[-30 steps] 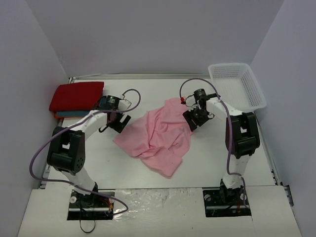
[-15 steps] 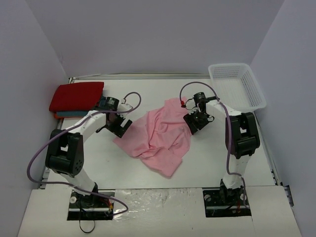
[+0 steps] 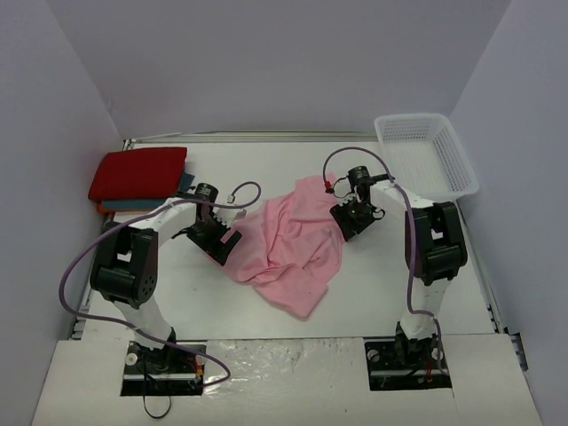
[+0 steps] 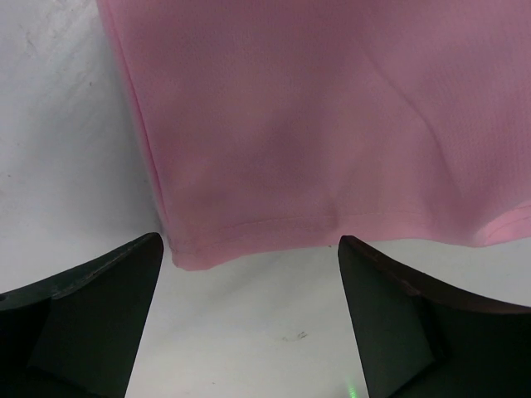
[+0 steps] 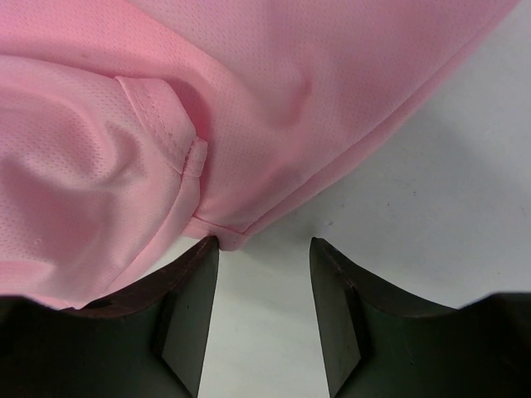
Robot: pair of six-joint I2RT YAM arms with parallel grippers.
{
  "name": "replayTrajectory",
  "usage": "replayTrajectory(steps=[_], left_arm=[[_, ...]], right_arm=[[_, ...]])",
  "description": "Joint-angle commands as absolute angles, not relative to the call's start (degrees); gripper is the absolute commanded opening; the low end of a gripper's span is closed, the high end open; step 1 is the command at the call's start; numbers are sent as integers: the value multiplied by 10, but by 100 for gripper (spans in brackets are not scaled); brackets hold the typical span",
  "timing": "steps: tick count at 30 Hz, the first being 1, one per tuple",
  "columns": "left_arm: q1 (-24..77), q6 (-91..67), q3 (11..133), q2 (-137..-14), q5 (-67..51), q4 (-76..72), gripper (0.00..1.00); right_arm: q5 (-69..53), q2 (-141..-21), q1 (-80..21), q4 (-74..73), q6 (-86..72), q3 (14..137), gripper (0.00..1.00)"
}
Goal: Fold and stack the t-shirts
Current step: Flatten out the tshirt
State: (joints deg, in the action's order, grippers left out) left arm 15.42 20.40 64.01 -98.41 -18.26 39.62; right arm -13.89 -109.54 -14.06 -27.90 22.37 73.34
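Observation:
The light pink t-shirt (image 3: 288,244) lies crumpled and unfolded in the middle of the table. The red t-shirt (image 3: 138,173) lies folded at the far left on top of the teal-blue one (image 3: 185,181), of which only an edge shows. My left gripper (image 3: 224,246) is open at the pink shirt's left corner; in the left wrist view that hemmed corner (image 4: 199,249) lies just ahead of the open gripper (image 4: 249,274). My right gripper (image 3: 349,222) is open at the shirt's right edge; its left finger (image 5: 178,298) touches a pink hem corner (image 5: 224,236).
A white mesh basket (image 3: 426,164) stands at the far right corner. The white table (image 3: 390,275) is walled by purple panels on three sides. Purple cables loop from both arms.
My left gripper has moved right and nearer, from beside the red stack to the pink shirt's left corner. My right gripper has barely shifted at the shirt's right edge.

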Motion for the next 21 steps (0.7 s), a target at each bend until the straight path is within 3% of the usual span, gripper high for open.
replayTrajectory(steps=[1, 5, 7, 12, 13, 16, 18, 21], left_arm=[[154, 207, 645, -985, -185, 400, 86], [149, 199, 651, -995, -183, 391, 86], [148, 199, 655, -1004, -192, 396, 79], [149, 213, 658, -1023, -211, 415, 41], [148, 219, 657, -1029, -212, 417, 29], [148, 225, 646, -1035, -214, 419, 9], [148, 228, 639, -1038, -214, 417, 2], [148, 227, 634, -1038, -207, 410, 2]], right_arm=[[-134, -1076, -143, -292, 225, 721, 44], [-133, -1080, -143, -290, 229, 715, 43], [-132, -1084, -143, -289, 230, 713, 43], [-131, -1085, -143, -284, 231, 708, 42], [-130, -1085, -143, -284, 231, 708, 42], [-127, -1085, -143, -284, 231, 709, 42], [-121, -1085, -144, -284, 231, 709, 42], [-120, -1085, -143, -284, 229, 709, 42]])
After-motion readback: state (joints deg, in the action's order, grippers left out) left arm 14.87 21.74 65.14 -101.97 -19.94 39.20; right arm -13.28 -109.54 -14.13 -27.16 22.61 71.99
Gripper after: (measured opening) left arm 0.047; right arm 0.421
